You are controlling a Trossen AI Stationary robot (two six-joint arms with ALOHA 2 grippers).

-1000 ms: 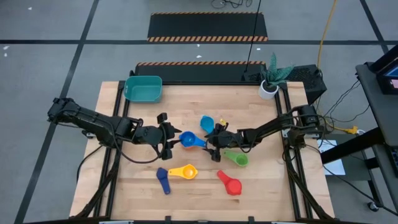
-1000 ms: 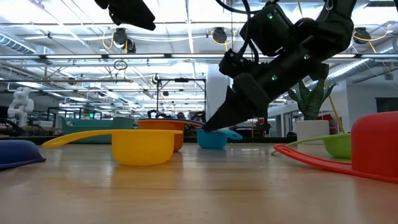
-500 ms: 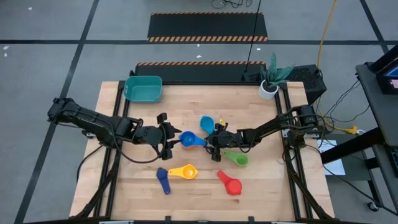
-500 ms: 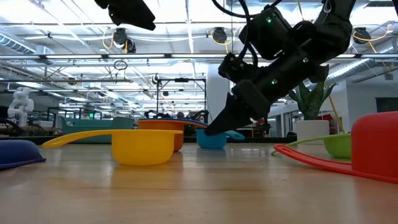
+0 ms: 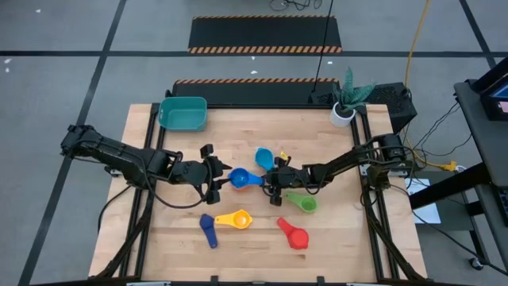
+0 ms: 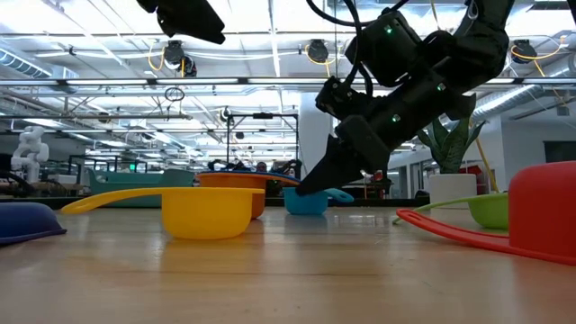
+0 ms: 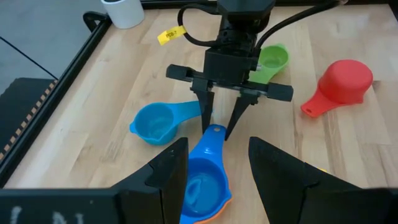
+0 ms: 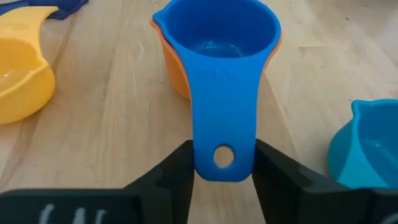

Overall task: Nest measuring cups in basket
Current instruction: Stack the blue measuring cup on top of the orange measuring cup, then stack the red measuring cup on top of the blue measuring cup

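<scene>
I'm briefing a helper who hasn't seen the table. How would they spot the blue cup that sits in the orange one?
Start at the teal basket at the table's far left corner and look toward the table's middle, between the two claws. There the blue cup sits nested inside an orange cup, its handle between the right claw's fingers. The light blue cup beside it stands alone.

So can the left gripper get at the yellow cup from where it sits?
Probably yes. The left gripper hovers open by the blue cup, and the yellow cup lies nearby on bare table with only the dark blue cup beside it. The right gripper is busy at the blue cup's handle.
</scene>
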